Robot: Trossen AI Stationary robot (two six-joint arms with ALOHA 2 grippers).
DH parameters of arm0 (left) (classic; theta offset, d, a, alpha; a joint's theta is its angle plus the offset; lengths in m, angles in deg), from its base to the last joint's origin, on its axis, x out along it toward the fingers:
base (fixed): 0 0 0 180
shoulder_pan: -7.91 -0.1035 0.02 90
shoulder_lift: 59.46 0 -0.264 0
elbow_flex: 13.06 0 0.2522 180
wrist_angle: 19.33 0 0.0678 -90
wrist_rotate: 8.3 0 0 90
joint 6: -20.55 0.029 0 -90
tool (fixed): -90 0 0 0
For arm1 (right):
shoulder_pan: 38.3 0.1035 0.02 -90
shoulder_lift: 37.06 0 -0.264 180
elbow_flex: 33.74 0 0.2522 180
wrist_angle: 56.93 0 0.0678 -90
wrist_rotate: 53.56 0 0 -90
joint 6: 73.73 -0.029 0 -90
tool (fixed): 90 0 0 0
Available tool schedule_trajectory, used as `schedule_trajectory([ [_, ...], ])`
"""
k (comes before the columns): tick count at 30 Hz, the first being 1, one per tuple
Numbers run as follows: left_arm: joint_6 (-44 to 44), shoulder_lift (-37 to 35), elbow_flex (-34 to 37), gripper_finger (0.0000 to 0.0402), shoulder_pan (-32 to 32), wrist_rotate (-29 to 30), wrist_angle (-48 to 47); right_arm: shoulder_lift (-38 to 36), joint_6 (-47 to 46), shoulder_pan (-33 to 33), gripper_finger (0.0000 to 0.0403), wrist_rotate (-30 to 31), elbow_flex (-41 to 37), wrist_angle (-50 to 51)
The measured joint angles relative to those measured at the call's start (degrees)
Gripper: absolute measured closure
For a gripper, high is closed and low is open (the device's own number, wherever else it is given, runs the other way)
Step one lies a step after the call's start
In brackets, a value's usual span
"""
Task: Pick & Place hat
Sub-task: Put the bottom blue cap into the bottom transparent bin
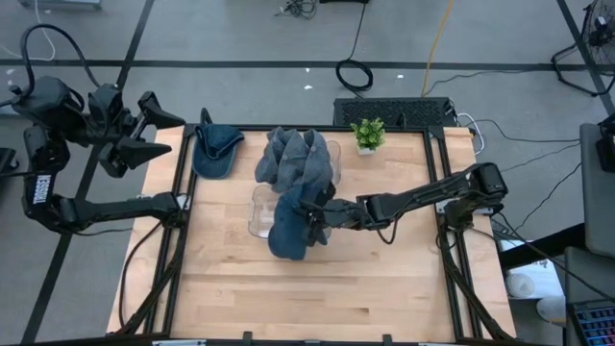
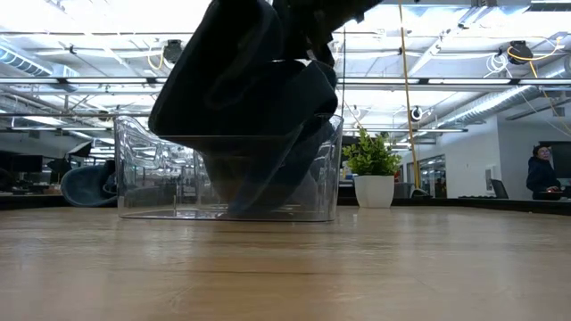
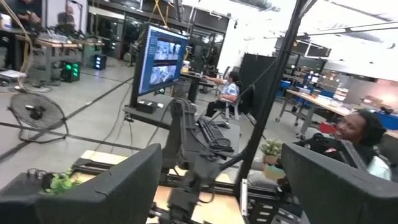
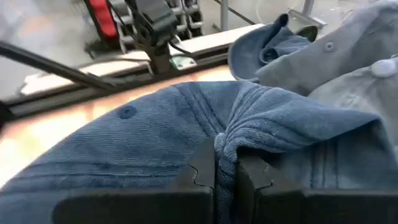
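Wooden tabletop [image 1: 384, 279]: the right gripper [image 4: 226, 177] pinches a fold of blue denim hat [image 1: 288, 231], hanging above the clear bin [image 2: 134, 169]; left gripper [image 1: 144, 125], fingers wide, waits off-table.

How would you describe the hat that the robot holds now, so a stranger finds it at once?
Start at the clear bin in the middle of the table. The dark blue hat hangs at its near edge, pinched shut in the right hand. The other hats lie free.

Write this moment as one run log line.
right hand: shut on blue hat, above clear bin | left hand: open, off table
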Motion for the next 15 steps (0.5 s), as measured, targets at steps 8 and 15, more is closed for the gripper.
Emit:
schedule_trajectory([
  [8, -0.53, 0.0, 0.0, 0.0066, 0.02, -0.8, 0.04, 0.55, -4.94, -0.4, 0.0395, -1.19, -4.63, -5.77],
  [15, 0.48, 0.0, 0.0, 0.0066, 0.0, -0.78, 0.07, -2.47, 2.25, -1.04, 0.0395, 1.61, -4.64, -16.44],
])
